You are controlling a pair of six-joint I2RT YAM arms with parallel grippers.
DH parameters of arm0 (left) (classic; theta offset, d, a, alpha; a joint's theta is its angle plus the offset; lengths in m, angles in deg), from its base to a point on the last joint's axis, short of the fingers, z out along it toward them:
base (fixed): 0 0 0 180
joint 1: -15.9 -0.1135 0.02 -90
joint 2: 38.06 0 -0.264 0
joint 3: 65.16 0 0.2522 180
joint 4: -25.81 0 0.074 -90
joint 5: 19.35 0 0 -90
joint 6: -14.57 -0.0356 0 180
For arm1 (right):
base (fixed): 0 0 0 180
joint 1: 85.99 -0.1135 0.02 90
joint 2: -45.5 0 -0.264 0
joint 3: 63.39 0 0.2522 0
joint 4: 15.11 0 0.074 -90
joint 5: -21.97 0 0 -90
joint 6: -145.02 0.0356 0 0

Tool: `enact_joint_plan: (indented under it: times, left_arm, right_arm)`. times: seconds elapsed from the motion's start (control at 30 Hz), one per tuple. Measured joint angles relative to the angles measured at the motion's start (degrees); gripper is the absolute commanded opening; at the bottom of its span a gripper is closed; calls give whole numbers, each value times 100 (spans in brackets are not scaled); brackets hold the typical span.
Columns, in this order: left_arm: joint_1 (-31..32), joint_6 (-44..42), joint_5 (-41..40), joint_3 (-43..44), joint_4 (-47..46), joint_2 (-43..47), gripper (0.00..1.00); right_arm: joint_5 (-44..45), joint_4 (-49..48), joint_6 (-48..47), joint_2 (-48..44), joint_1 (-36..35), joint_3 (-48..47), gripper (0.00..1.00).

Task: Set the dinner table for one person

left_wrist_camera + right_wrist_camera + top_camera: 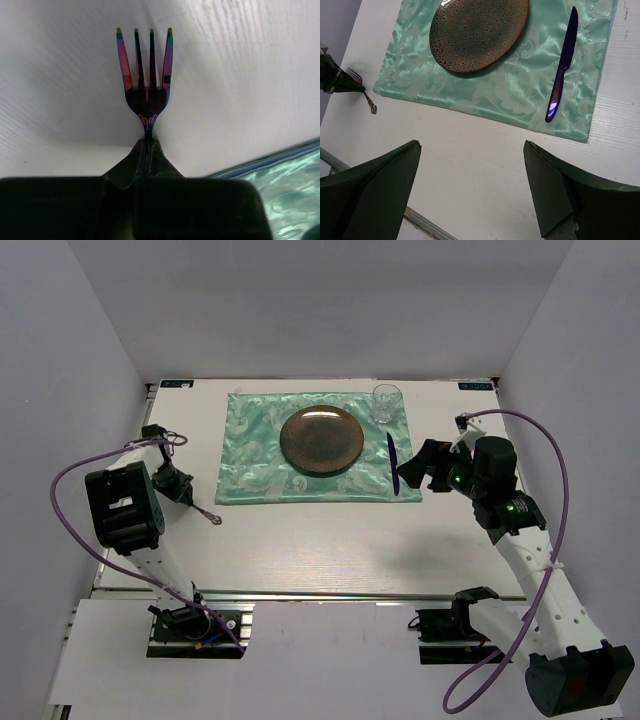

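Pinching the fork by its neck, my left tool holds it over the white surface just left of the green cloth, a fork's place; my right tool hangs spread and empty

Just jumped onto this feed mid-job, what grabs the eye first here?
The shiny green cloth on the white table: brown plate at its centre, blue knife along its right side, glass at its far right corner. Then the iridescent fork pinched in the left gripper just left of the cloth; the right gripper is open near the knife.
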Motion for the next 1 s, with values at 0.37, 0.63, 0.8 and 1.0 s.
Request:
enact_joint_plan:
  times: [0.37,0.63,0.8,1.0]
  left_arm:
    - [4,-1001,111,693,238,328,0]
    - [1062,-2352,1045,2621,79,46,0]
    - [1967,-2719,802,3355,332,-938,0]
    - [2391,-2865,435,3777,798,-1974,0]
  right_arm:
    - [-2,-20,-111,-114,0,2,89]
    - [-225,-160,-212,-37,0,7,89]
    - [-236,-118,-308,44,0,7,89]
    - [-216,-63,-404,39,0,4,89]
